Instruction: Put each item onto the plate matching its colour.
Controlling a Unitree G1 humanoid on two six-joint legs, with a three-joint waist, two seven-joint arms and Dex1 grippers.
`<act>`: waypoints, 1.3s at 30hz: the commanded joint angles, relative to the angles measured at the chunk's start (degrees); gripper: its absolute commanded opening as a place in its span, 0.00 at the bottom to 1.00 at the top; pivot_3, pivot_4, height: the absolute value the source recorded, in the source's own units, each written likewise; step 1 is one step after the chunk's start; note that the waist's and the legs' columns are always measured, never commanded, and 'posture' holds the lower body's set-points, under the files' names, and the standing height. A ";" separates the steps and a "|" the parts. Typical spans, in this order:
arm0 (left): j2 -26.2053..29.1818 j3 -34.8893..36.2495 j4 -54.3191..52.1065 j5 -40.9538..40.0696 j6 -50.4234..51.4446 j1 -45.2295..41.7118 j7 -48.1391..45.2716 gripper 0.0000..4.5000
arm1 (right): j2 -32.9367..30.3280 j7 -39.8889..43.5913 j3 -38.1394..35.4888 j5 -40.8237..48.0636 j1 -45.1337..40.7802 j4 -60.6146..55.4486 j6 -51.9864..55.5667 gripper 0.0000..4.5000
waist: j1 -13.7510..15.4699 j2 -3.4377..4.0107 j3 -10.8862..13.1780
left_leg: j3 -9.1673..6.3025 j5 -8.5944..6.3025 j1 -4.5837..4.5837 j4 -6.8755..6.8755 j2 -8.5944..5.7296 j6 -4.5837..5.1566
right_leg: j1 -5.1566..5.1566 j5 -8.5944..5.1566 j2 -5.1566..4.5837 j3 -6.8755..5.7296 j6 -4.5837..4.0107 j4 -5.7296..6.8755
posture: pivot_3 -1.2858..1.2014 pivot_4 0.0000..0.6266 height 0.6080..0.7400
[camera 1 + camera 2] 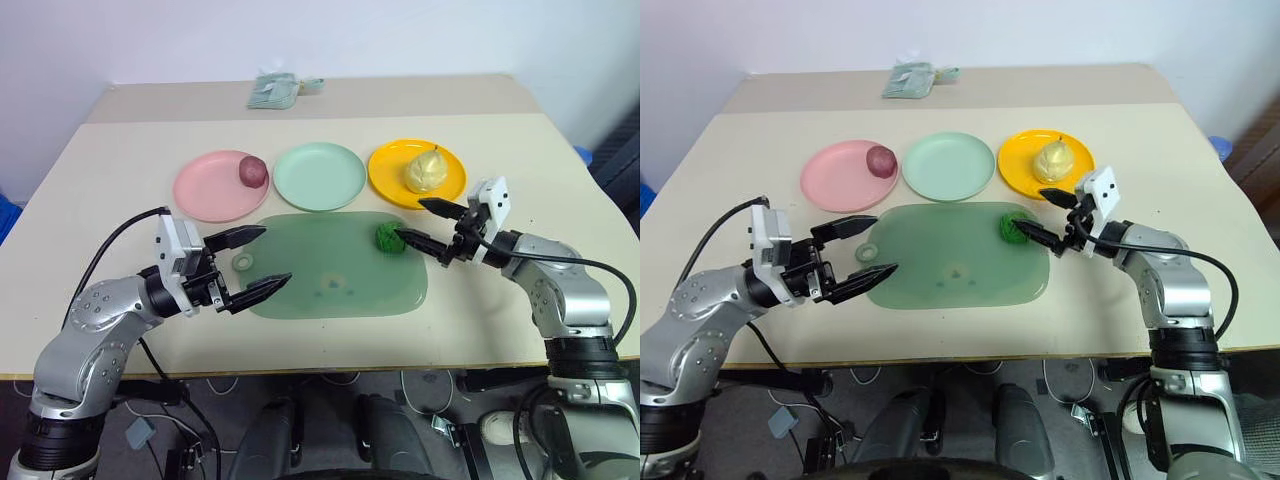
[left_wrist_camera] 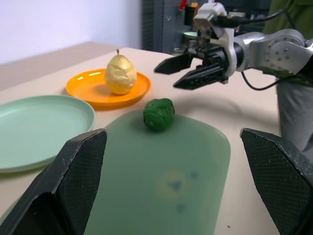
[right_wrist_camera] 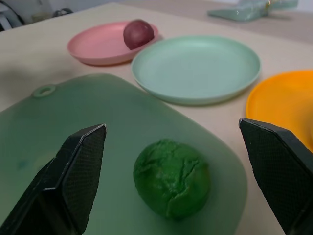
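A dark red-purple lump (image 1: 253, 170) rests on the right part of the pink plate (image 1: 205, 190). The mint green plate (image 1: 319, 176) in the middle holds nothing. The pale yellow pear (image 1: 425, 170) stands on the orange-yellow plate (image 1: 390, 175). The bumpy green ball (image 1: 389, 238) lies on the right corner of the green board (image 1: 340, 280). My right gripper (image 1: 410, 218) is open just right of the ball, which sits ahead between its fingers (image 3: 63, 186) in the right wrist view, untouched. My left gripper (image 1: 275, 256) is open and empty over the board's left edge.
A folded pale green cloth (image 1: 272, 90) lies at the table's far edge. The board has a ring hole (image 1: 242, 262) at its left corner. Bare tabletop lies left of the pink plate and along the front edge.
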 commanded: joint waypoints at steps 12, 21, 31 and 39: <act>2.94 2.62 -2.08 -3.09 -0.08 3.30 -4.25 1.00 | 3.12 0.03 5.23 -5.23 -1.98 9.46 -8.10 0.99 | 0.05 -0.02 0.00 | 0.00 0.00 0.00 0.00 0.00 0.00 | 0.02 -0.01 -0.03 0.00 -0.02 -0.03 | 0.52 0.24 1.00; 2.76 3.39 -4.30 -3.75 0.12 5.12 -1.87 1.00 | 5.02 -0.47 6.26 -7.63 -5.18 16.99 -12.68 0.48 | 0.01 -0.02 0.00 | -0.01 0.00 0.00 0.00 0.00 0.00 | 0.01 -0.01 -0.02 0.00 -0.01 -0.02 | 0.52 0.24 1.00; 1.95 3.32 -5.37 -3.74 0.55 5.12 2.22 1.00 | 12.62 -2.40 5.45 -6.31 -18.32 24.13 -17.56 0.40 | -0.27 -0.01 0.00 | 0.00 0.01 0.00 -0.01 0.00 -0.02 | -0.02 0.01 0.02 0.00 0.00 0.02 | 0.52 0.24 1.00; -0.11 1.87 -6.53 -1.90 0.08 4.18 7.15 1.00 | 21.41 -9.13 6.20 -13.13 -34.34 52.57 -30.33 0.40 | -0.18 -0.03 0.00 | -0.01 0.03 0.01 -0.03 -0.02 -0.07 | -0.03 0.02 0.04 -0.02 0.01 0.05 | 0.52 0.24 1.00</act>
